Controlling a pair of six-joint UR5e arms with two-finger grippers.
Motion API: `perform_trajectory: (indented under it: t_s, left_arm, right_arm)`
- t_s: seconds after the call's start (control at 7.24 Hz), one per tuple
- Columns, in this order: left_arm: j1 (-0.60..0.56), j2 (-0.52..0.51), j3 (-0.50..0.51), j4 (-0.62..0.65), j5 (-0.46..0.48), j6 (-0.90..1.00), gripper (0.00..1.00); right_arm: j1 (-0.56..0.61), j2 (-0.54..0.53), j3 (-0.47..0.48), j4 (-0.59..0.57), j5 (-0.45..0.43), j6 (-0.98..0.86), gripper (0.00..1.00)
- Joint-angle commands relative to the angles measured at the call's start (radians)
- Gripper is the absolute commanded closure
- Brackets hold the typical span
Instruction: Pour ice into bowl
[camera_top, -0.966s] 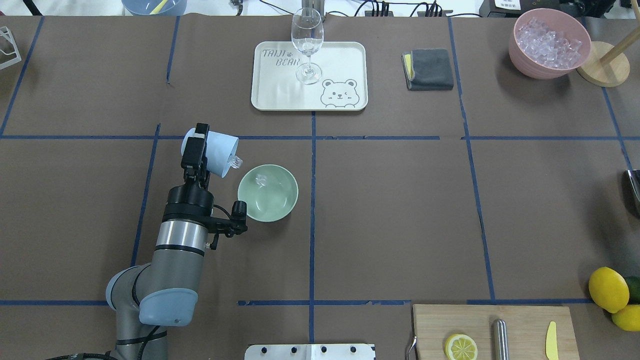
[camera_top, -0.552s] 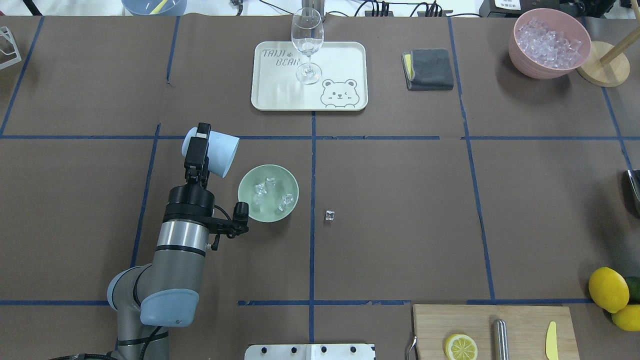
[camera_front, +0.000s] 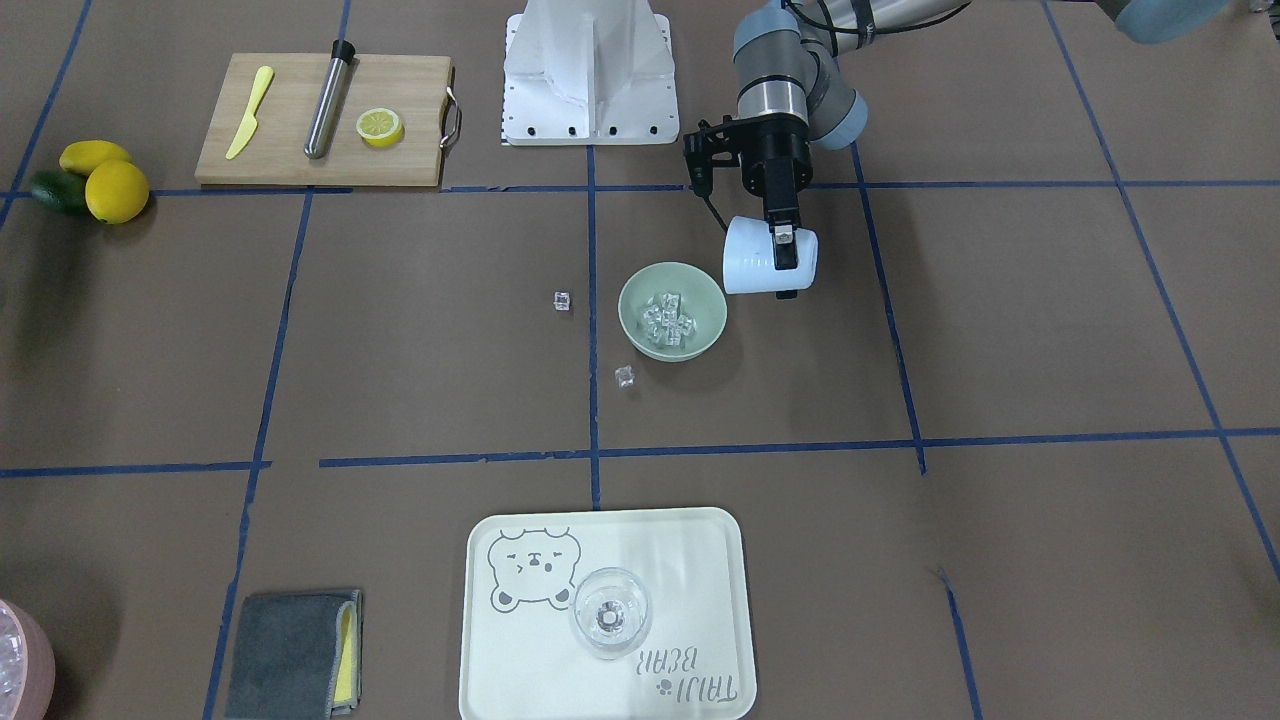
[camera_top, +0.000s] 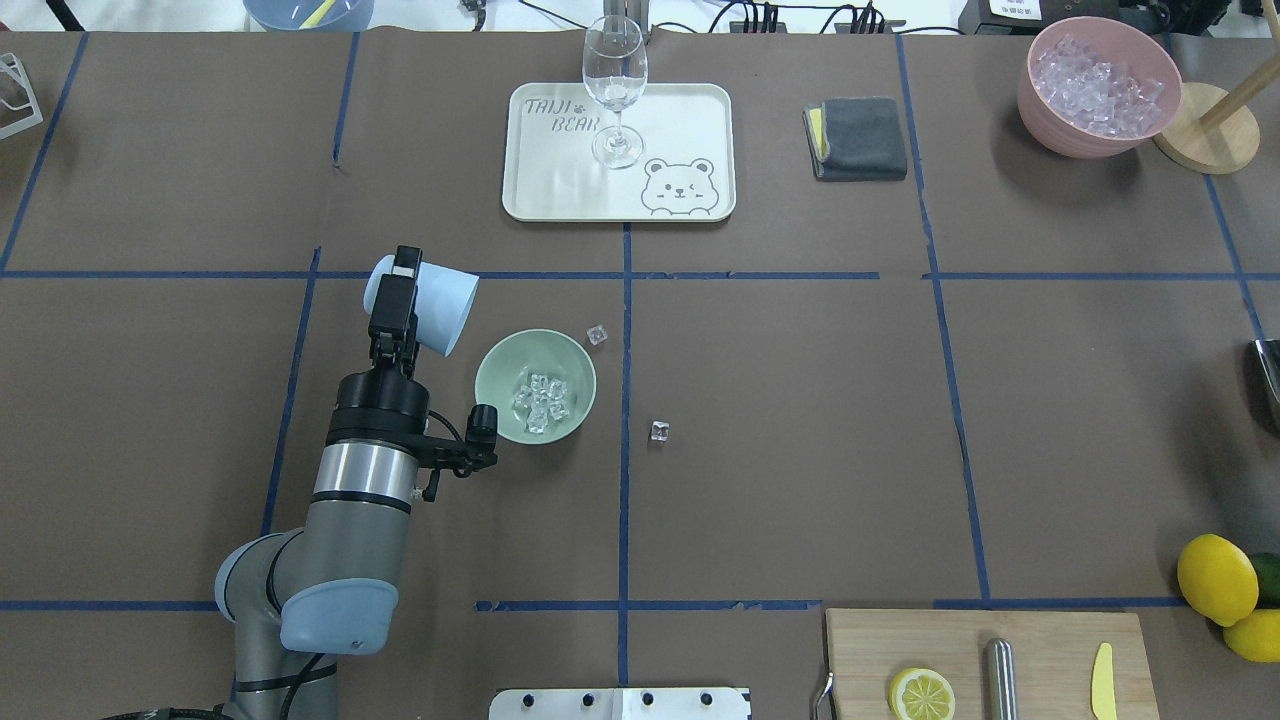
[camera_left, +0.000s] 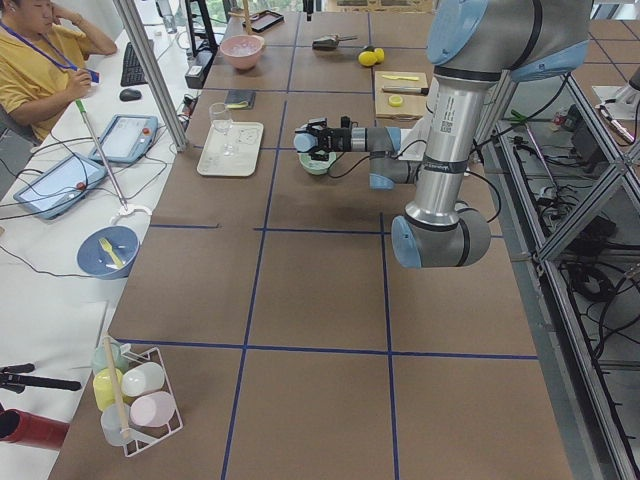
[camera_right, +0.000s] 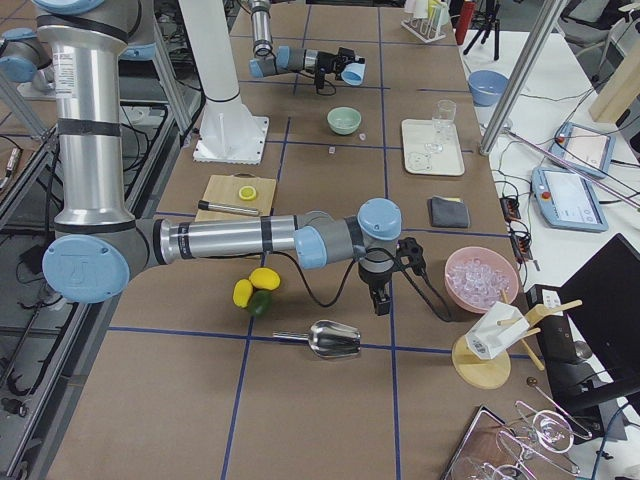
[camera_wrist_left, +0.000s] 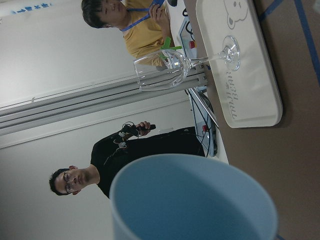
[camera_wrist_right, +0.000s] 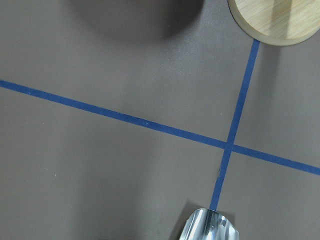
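My left gripper (camera_top: 400, 300) is shut on a light blue cup (camera_top: 442, 305), held on its side, mouth toward the pale sage-green bowl (camera_top: 497, 372), just left of and above its rim. Several clear ice cubes (camera_top: 540, 400) lie in the bowl. One stray cube (camera_top: 597, 335) lies by the bowl's far right rim, another (camera_top: 659, 431) on the table to its right. In the front view the cup (camera_front: 755, 268), gripper (camera_front: 785, 262), bowl (camera_front: 708, 292) and ice (camera_front: 668, 318) show too. My right gripper (camera_right: 382, 300) shows only in the right side view; I cannot tell its state.
A cream tray (camera_top: 690, 120) with a wine glass (camera_top: 614, 90) stands at the back. A grey cloth (camera_top: 858, 138) and a pink bowl of ice (camera_top: 1040, 100) are back right. A cutting board (camera_top: 870, 650), lemons (camera_top: 1215, 578) and a metal scoop (camera_right: 335, 340) are near right.
Ice fell from the tipped cup into the bowl and settled in its middle. One cube bounced out to the right, then another landed by the far right rim. The arm barely moved.
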Motion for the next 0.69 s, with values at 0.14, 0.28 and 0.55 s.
perform_trajectory:
  t_s: [0.14,0.28,0.55]
  left_arm:
    - [-0.001,-0.001,0.0,-0.007,-0.001,-0.001,1.0]
    - [-0.001,0.001,-0.005,-0.013,-0.001,-0.001,1.0]
    - [-0.001,0.001,-0.005,-0.125,-0.001,0.001,1.0]
  right_arm:
    - [0.002,0.001,0.002,0.0,0.0,0.0,0.0]
    - [0.002,0.001,0.002,0.0,0.0,-0.002,0.0]
    - [0.002,0.001,0.002,0.0,0.0,0.0,0.0]
